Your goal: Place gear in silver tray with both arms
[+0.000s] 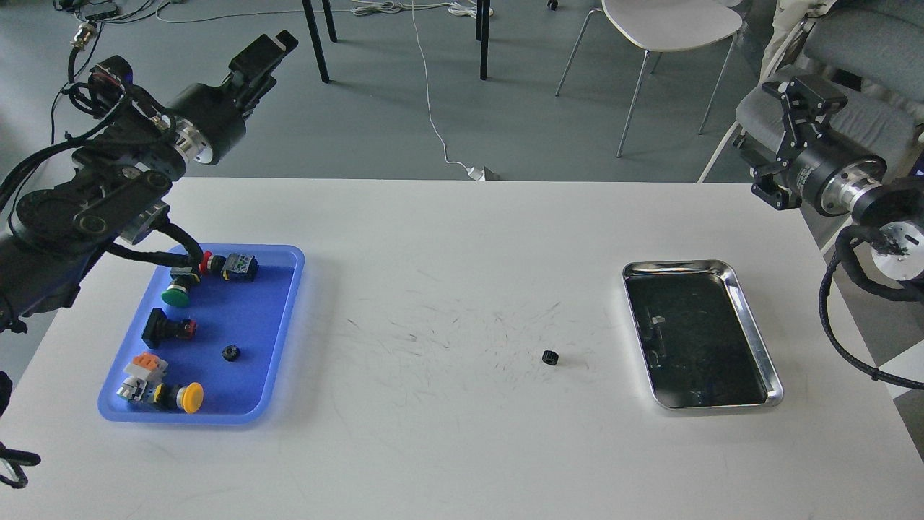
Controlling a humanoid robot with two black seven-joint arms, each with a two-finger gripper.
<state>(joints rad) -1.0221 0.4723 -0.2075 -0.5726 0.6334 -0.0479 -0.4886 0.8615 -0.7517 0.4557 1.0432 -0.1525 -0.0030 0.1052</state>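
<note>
- Two trays sit on the white bench [462, 448], well apart, with a wide bare stretch between them and along the near edge.
- A small black gear [550, 357] lies alone on the bench, near the silver tray [752, 318] but apart from its left rim.
- The blue tray [278, 339], by the left edge, holds push buttons and a second black gear [230, 353].
- The left gripper [261, 59] is raised beyond the far edge; whether it is apart or together cannot be told.
- The right gripper [783, 148] hangs off the far right corner, holding nothing; its fingers are wide apart.
</note>
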